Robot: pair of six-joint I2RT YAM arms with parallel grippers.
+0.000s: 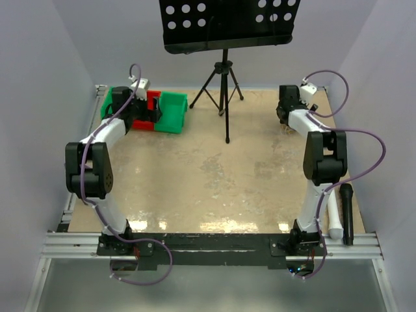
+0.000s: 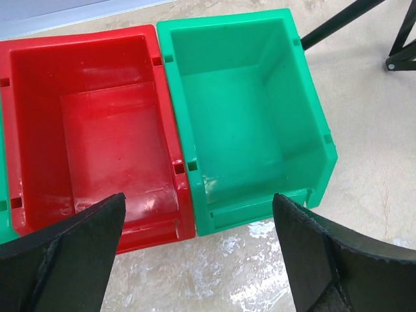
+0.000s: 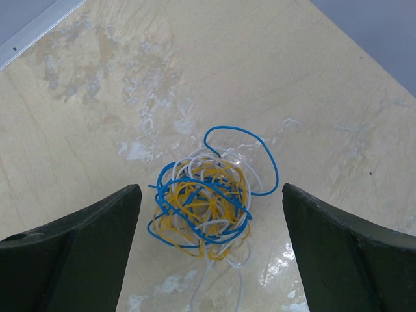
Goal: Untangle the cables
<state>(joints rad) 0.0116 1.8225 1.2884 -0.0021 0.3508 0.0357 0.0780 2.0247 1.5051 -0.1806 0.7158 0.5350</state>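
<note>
1. The black two-finger left gripper (image 2: 198, 218) is hovering over the front edges of two bins at the far left corner, its jaws spread wide and gripping nothing.
2. The red rectangular plastic bin (image 2: 110, 136) and the green rectangular plastic bin (image 2: 240, 117) are sitting side by side, walls touching, on the beige tabletop (image 1: 208, 175).
3. The black tripod music stand (image 1: 224, 84) is standing at the far centre.
4. The black two-finger right gripper (image 3: 209, 195) is hanging over the far right corner, jaws released wide and holding nothing.
5. The cables (image 3: 201, 208), thin blue, yellow-orange and white wire strands, are lying in one tangled ball on the tabletop directly below the right gripper. One blue loop is projecting from the ball's upper right in the wrist view.
</note>
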